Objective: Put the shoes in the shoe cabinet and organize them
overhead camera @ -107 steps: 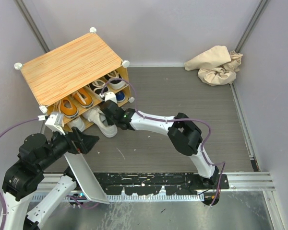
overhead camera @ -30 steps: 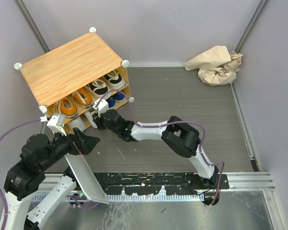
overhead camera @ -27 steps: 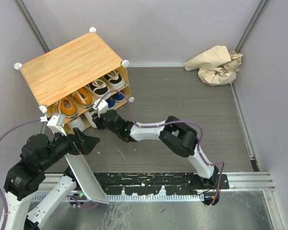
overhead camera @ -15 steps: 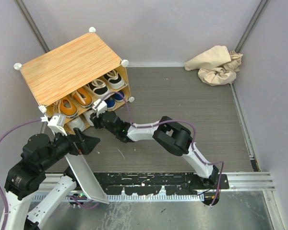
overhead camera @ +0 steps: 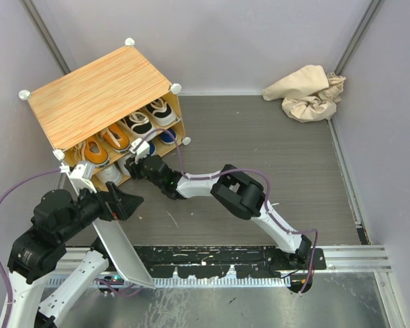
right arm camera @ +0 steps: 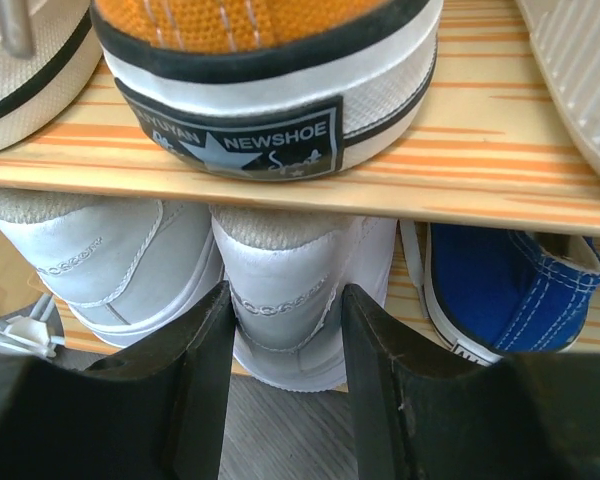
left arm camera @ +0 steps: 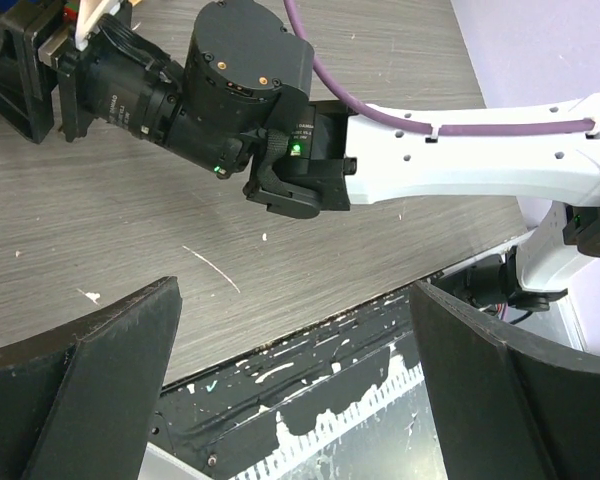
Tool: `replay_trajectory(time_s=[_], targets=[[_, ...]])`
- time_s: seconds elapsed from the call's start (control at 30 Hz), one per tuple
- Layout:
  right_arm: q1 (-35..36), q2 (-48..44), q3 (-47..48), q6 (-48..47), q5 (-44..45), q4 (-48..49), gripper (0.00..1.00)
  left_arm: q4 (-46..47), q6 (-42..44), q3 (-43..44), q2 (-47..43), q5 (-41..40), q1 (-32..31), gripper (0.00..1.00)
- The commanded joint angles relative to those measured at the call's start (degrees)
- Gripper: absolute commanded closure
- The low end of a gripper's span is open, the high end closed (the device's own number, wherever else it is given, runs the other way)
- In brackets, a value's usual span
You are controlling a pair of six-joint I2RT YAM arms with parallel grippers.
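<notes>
The shoe cabinet (overhead camera: 99, 96) stands at the back left with its front open. Orange shoes (overhead camera: 106, 145) and black shoes (overhead camera: 150, 116) sit on the upper shelf. Blue shoes (overhead camera: 167, 135) and white shoes (overhead camera: 109, 174) are on the lower shelf. My right gripper (overhead camera: 138, 166) reaches to the lower shelf. In the right wrist view the right gripper (right arm camera: 280, 330) is shut on the heel of a white shoe (right arm camera: 285, 290), beside its mate (right arm camera: 110, 270) and a blue shoe (right arm camera: 510, 290). My left gripper (left arm camera: 292, 290) is open and empty, above the table's front edge.
The cabinet's white front panel (overhead camera: 123, 253) slants down beside my left arm (overhead camera: 51, 229). A crumpled beige cloth (overhead camera: 307, 92) lies at the back right. Grey walls close in the table. My right arm (left arm camera: 240, 90) reaches in behind the left gripper.
My right gripper has moved left and toward the cabinet, and the white shoe that stuck out of the lower shelf is now further in. The cabinet shifted slightly back. The left arm barely moved.
</notes>
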Motion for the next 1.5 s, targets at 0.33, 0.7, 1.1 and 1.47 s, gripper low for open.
replay_trajectory(time_s=[0.33,0.7,1.1,1.47], targets=[[-2.3,1.6,4.1,2.4,0.4,6.7,0.71,3.0,-0.3,-1.0,2.2,1.5,0.2,0.02],[-1.5,-9.8,-11.5,3.5,-1.5,9.1,0.07,5.0,-0.3,-0.4,2.2,1.7,0.2,0.02],[-1.5,-32.3,-26.2,-0.4,-7.0,-10.1,0.0,11.6,2.6,12.2,12.4,0.1,0.2,0.02],[15.9,-61.1,-35.8,-7.2,-3.6,-38.5,0.0,19.1,2.7,18.1,20.1,0.2,0.1,0.02]])
